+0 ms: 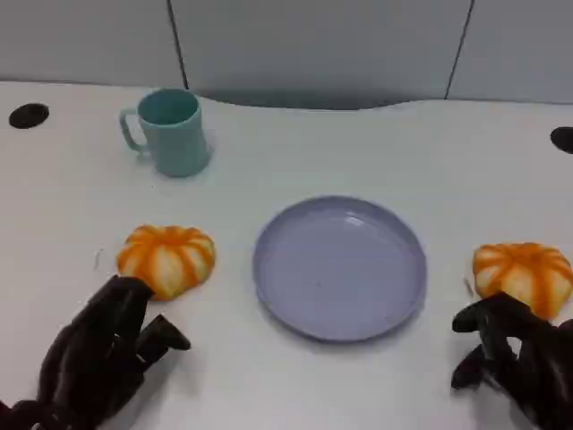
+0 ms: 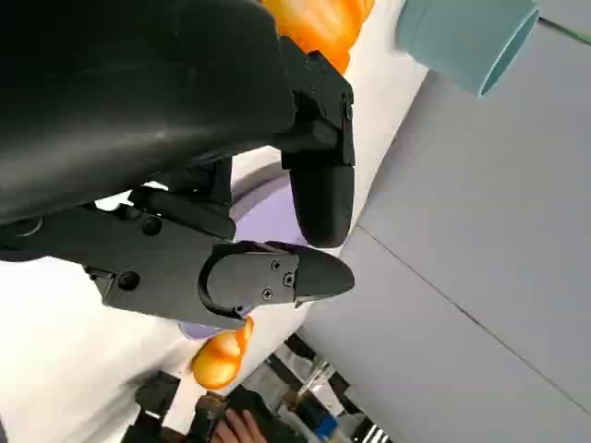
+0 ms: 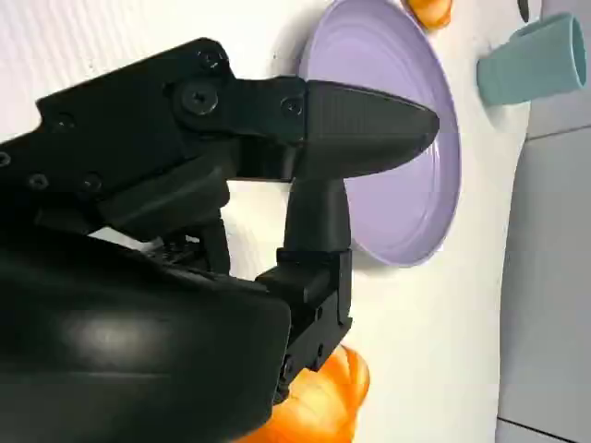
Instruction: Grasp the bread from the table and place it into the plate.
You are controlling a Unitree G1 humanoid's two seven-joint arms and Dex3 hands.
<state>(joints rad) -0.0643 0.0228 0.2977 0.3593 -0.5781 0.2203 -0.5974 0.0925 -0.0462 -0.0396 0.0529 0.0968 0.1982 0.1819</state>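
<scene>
Bread sits on the white counter [image 1: 376, 152] in two orange-and-white striped rolls, one on each side of the lilac plate [image 1: 339, 266], which serves as the landmark. The left roll [image 1: 167, 257] lies to the left of the plate, apart from its rim. The right roll [image 1: 524, 275] lies to the right of the plate, also apart from its rim. Neither roll is on the plate, whose inside is bare.

A pale teal mug [image 1: 170, 131] stands upright beyond the plate and to its left, handle turned away from the plate.

The left hand [image 1: 103, 349] is nearer the robot than the left roll, left of the plate; its black fingers reach toward the roll, spread apart and holding nothing. From the head view one fingertip appears just beside the roll's near edge; whether it touches cannot be told. In the left wrist view the fingers [image 2: 319, 194] point over the plate's edge with that roll [image 2: 319, 23] behind them.

The right hand [image 1: 515, 358] is right of the plate and nearer the robot than the right roll, fingers apart and empty, just short of the roll. The right wrist view shows its fingers [image 3: 360, 125] with the plate beyond them, and that roll [image 3: 319, 401] close beside the hand's shell.
</scene>
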